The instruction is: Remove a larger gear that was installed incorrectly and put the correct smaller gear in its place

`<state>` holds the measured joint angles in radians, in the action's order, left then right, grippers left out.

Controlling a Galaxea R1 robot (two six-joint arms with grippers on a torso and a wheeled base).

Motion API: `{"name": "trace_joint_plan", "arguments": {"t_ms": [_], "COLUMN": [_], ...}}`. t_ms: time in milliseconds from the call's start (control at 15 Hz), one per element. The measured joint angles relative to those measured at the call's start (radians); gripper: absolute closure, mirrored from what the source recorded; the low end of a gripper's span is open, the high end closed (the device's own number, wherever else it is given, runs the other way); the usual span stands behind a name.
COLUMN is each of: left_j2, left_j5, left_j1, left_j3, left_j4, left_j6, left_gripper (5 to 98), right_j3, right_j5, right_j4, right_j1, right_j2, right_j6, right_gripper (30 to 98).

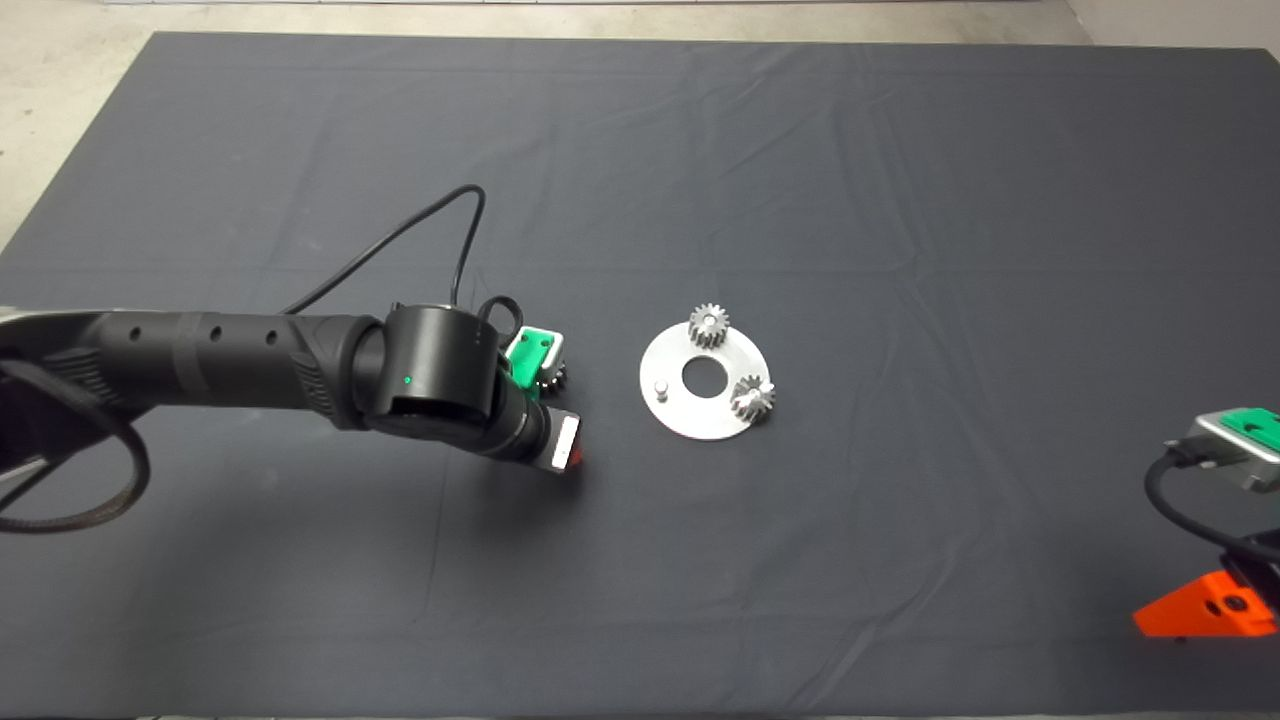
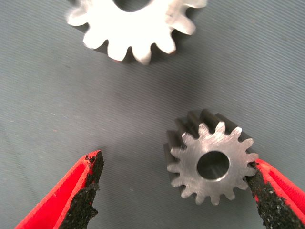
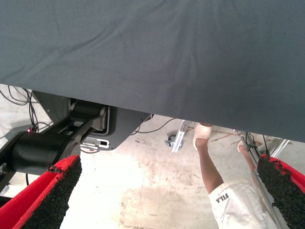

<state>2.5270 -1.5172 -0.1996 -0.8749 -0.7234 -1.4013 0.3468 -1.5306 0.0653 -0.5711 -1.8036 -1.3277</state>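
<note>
My left gripper [image 2: 174,164] hangs low over the mat, left of the round silver plate [image 1: 680,415], and it is open. The smaller gear [image 2: 212,162], grey with a dark centre hole, lies flat on the mat between the fingers and touches one pad [image 2: 259,191]. Just beyond it lies the larger gear [image 2: 136,28], bright with longer teeth and cut off by the picture's edge. In the head view the left gripper [image 1: 540,365] hides both gears except for a sliver. The plate carries two small gears [image 1: 709,325] [image 1: 752,397] and one bare peg [image 1: 660,387].
My right gripper [image 1: 1215,600] waits open at the mat's lower right edge. Its wrist view looks under the mat's edge [image 3: 152,109] at the floor, the robot's base [image 3: 52,138] and a person's leg [image 3: 209,167]. The left arm [image 1: 250,365] reaches in over the mat's left side.
</note>
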Motion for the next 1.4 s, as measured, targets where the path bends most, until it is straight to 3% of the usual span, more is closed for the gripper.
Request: {"name": "trace_joint_plan", "arguments": {"t_ms": [533, 1400], "left_j2": [0.011, 0.055], "left_j5": [-0.001, 0.0], "left_j1": [0.0, 0.0], "left_j3": [-0.003, -0.017], "left_j4": [0.0, 0.0], "left_j6": [0.0, -0.003], "left_gripper": [30.5, 43.9], "right_j3": [0.0, 0.0], "right_j5": [0.0, 0.0], "right_j4": [0.0, 0.0], "right_j1": [0.0, 0.0], "right_j2": [0.0, 0.0], "right_j6": [0.0, 0.0], "right_gripper": [30.8, 30.8]}}
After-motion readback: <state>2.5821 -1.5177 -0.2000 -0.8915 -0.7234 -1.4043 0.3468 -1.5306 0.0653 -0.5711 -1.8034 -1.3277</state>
